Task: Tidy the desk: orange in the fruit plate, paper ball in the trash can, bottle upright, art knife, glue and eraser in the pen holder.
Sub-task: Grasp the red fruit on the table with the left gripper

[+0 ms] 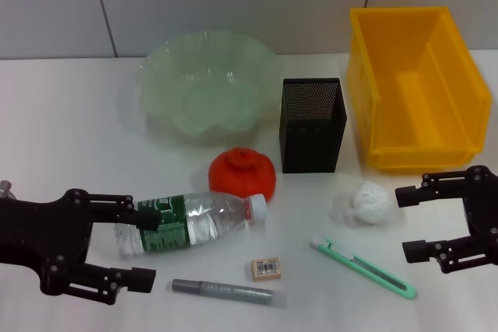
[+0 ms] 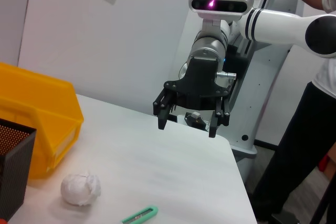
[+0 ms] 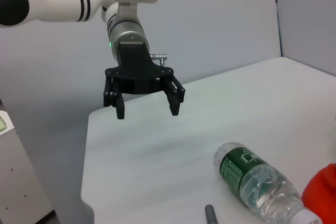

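glue: near edge, lying flat
eraser: just behind glue
art knife: near right, flat
left gripper: spread, beside bottle base
bottle: on its side
right gripper: spread, right of paper ball
orange: centre
pen holder; fruit plate; trash can: far
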